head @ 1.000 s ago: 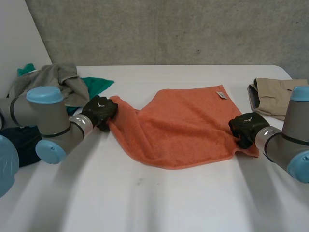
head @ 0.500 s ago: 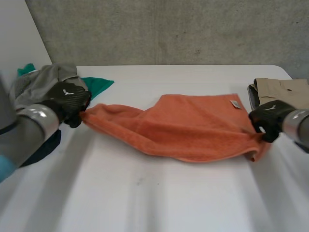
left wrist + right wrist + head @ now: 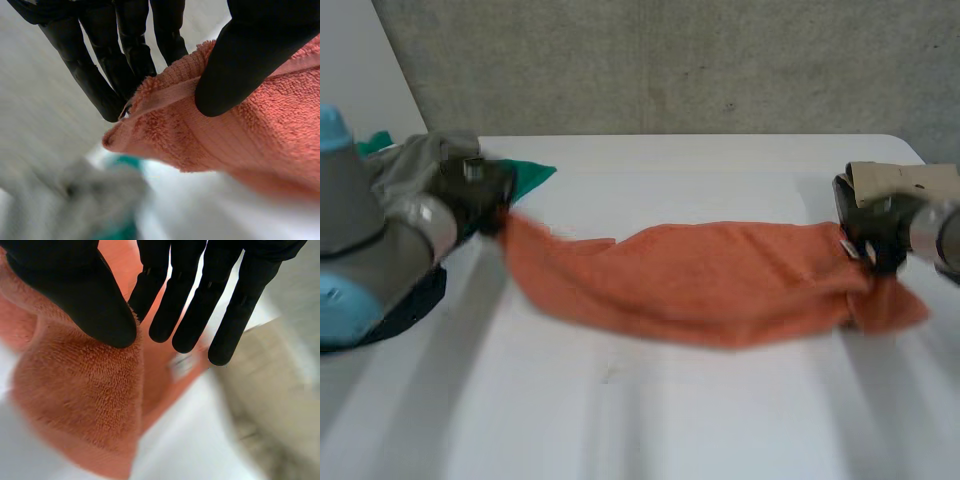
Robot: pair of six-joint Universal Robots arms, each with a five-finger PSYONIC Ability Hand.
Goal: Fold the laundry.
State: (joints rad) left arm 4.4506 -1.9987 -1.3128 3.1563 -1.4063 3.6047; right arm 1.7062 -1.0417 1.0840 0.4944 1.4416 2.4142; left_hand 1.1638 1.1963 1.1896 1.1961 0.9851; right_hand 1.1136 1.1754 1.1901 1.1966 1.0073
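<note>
Towel (image 3: 720,290), orange terry, is stretched and bunched.

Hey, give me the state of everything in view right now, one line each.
Orange towel: stretched between both hands, bunched, not folded.
Left hand: shut, pinching one towel end.
Right hand: shut, pinching the other end.
Grey garment: crumpled heap.
Green cloth: unfolded beside it.
Beige garment: folded.

No readable text; towel tag (image 3: 181,365) seemingly blank.
</note>
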